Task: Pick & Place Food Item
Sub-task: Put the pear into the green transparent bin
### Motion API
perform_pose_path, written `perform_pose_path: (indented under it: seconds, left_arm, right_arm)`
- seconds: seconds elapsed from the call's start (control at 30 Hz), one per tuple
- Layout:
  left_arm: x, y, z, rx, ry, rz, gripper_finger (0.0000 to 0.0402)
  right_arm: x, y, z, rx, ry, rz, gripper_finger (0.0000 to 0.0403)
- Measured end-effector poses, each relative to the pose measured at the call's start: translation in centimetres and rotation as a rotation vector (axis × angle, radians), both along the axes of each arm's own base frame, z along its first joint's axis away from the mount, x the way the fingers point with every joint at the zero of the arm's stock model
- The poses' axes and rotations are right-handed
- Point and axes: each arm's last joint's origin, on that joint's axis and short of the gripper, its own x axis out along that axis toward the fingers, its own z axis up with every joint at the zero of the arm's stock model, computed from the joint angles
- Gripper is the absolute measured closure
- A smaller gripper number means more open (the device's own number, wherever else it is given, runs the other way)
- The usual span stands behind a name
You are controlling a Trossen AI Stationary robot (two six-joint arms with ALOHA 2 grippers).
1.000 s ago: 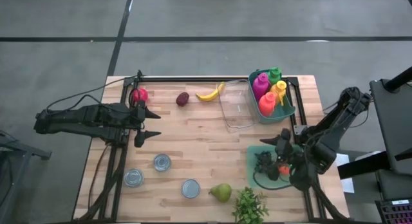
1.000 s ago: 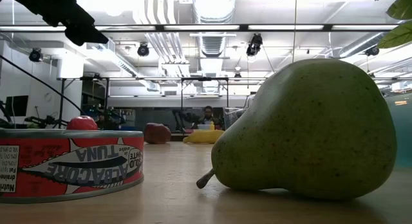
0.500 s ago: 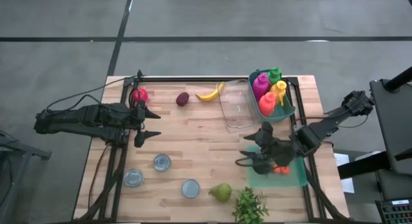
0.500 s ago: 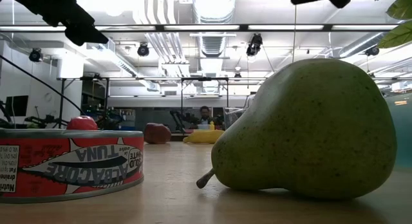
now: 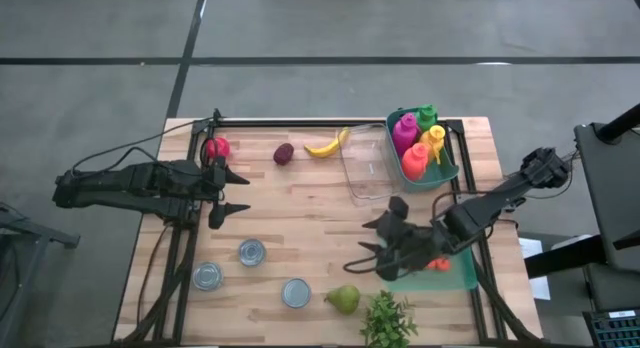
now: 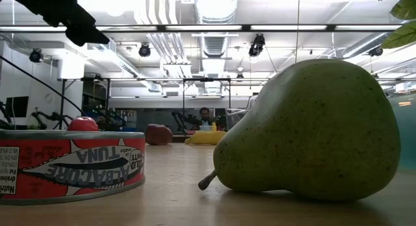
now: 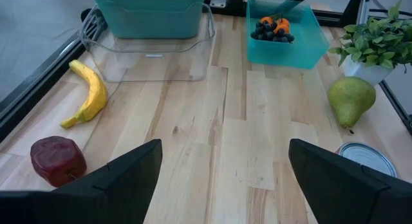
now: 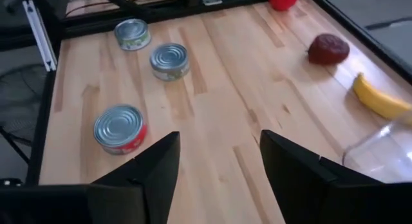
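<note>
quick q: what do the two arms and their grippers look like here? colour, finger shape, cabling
Both arms are dark, near-black jointed links. The left gripper and the right gripper each carry two black, wedge-shaped fingers tapering to points. A thin black cable loops off the left arm's rear. No markings are legible.

We see a green pear [image 5: 343, 299] lying on its side at the near edge of the tabletop [image 5: 300, 218], its stem pointing toward a tuna can [image 6: 68, 164] that sits just beside it. A yellow banana [image 5: 327, 145] lies flat near the far edge, with a dark red fruit [image 5: 284, 153] close beside it. A teal tray [image 7: 283, 45] holds dark berries and an orange piece [image 7: 273, 28].
</note>
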Motion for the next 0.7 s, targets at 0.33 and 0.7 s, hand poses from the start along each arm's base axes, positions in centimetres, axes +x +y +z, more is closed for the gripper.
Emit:
perform_pose_path:
  seconds: [0.33,0.7]
  left_arm:
    - [0.0,0.0,0.0,0.000,0.001,0.000,0.0058]
    - [0.0,0.0,0.0,0.000,0.000,0.000,0.0058]
  right_arm:
    - [4.5,3.3,1.3,-0.031,0.145,0.170,0.0194]
    - [9.3,6.9,-0.5,0.033,0.415,0.280,0.0194]
